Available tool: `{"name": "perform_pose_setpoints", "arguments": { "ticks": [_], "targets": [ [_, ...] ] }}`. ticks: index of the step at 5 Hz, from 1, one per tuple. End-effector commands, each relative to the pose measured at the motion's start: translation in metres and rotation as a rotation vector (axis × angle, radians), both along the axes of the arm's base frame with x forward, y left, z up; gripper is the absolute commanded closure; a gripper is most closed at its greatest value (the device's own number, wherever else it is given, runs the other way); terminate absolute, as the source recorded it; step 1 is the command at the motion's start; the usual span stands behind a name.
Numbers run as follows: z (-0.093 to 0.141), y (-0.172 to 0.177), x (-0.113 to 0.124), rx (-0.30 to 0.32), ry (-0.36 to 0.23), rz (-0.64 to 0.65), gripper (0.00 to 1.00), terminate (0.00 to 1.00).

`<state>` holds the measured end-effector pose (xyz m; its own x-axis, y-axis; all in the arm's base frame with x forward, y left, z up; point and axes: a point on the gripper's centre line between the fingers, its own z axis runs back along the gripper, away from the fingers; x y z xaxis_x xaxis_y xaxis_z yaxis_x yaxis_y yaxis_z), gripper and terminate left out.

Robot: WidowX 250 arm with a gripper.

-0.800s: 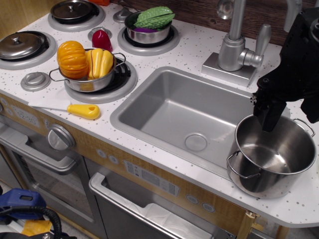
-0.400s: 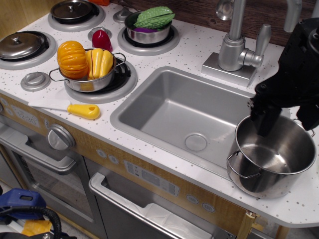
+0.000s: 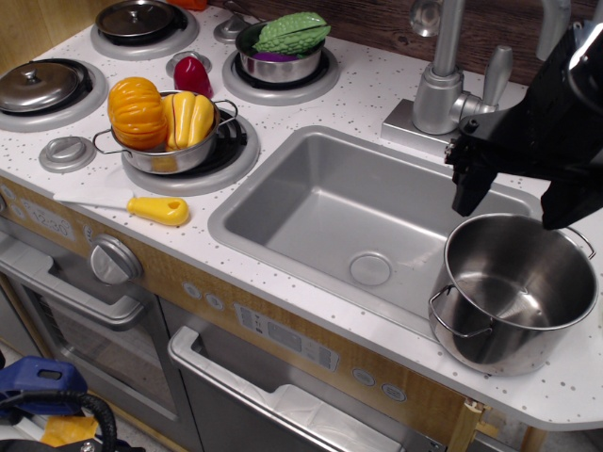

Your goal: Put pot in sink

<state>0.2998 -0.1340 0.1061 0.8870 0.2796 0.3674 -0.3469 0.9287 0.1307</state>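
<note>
The large shiny steel pot (image 3: 520, 294) stands upright and empty on the white counter, just right of the sink, its left side over the sink's right rim. The grey sink (image 3: 330, 202) with its round drain is empty. My black gripper (image 3: 513, 202) hangs just above the pot's far rim. Its two fingers are spread apart, one finger (image 3: 468, 191) over the sink's right edge and the other over the pot's back right. It holds nothing and does not touch the pot.
The faucet (image 3: 443, 89) stands behind the sink, close to my gripper. A smaller steel pot with orange and yellow vegetables (image 3: 170, 122) and a yellow-handled knife (image 3: 132, 205) lie left of the sink. A pot with green vegetables (image 3: 281, 47) sits at the back.
My gripper has risen from inside the pot's far rim, shifted up and left, and its fingers are spread wider. The pot has not moved.
</note>
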Motion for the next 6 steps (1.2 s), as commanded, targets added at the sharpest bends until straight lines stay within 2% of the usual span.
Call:
{"name": "perform_pose_setpoints", "arguments": {
  "ticks": [1,2,3,5,6],
  "targets": [
    [0.005,0.004,0.005,-0.089,-0.082,-0.126,0.0,0.0],
    [-0.008,0.011,0.005,-0.131,-0.07,-0.166,0.0,0.0],
    [-0.02,0.02,0.01,-0.148,-0.075,-0.223,0.0,0.0],
    [-0.05,0.028,0.015,-0.225,-0.092,-0.229,0.0,0.0],
    [-0.059,0.032,0.017,-0.268,-0.087,-0.231,1.0,0.0]
  ]
}}
